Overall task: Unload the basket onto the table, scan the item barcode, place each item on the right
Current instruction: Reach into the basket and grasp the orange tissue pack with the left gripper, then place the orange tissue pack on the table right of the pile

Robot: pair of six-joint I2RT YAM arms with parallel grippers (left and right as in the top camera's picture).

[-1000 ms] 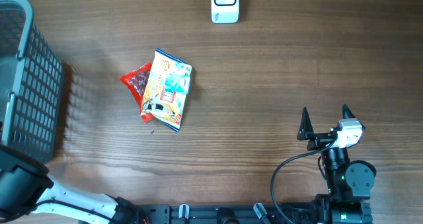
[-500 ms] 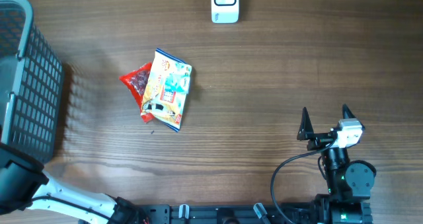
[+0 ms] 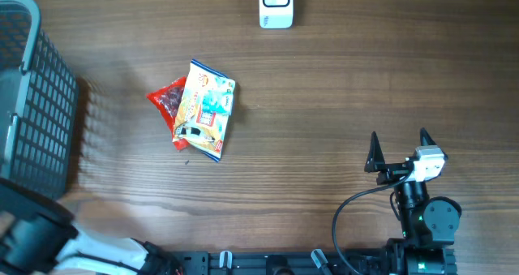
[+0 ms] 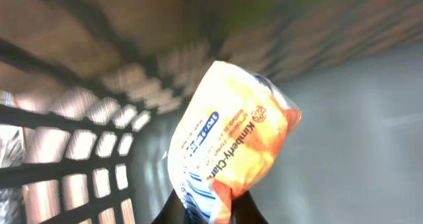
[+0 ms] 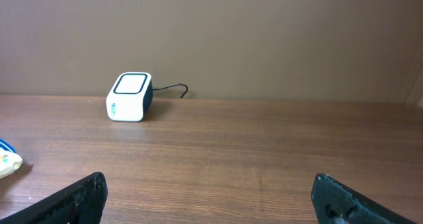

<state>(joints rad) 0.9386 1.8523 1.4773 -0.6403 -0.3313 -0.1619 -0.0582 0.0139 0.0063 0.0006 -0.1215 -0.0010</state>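
- Cannot see the left gripper (image 4: 209, 212) from overhead; only the dark bulk of its arm, cut off at the lower left corner.
- In the left wrist view, find it pinched narrow on the lower end of a crinkled orange-and-white plastic packet (image 4: 231, 145), fingertips barely inside the bottom edge.
- Place that packet inside the grey mesh plastic basket (image 4: 86, 151), beside a blurred wall; cannot make out any barcode.
- From overhead, note the right gripper (image 3: 399, 139) spread wide, holding nothing, low right over the brown wooden table (image 3: 324, 105).
- Overhead alone gives a yellow-and-white printed packet (image 3: 207, 109) overlapping a red packet (image 3: 166, 103) mid-table.
- See the white box scanner (image 3: 276, 5) at the far edge; cord visible from the right wrist only.
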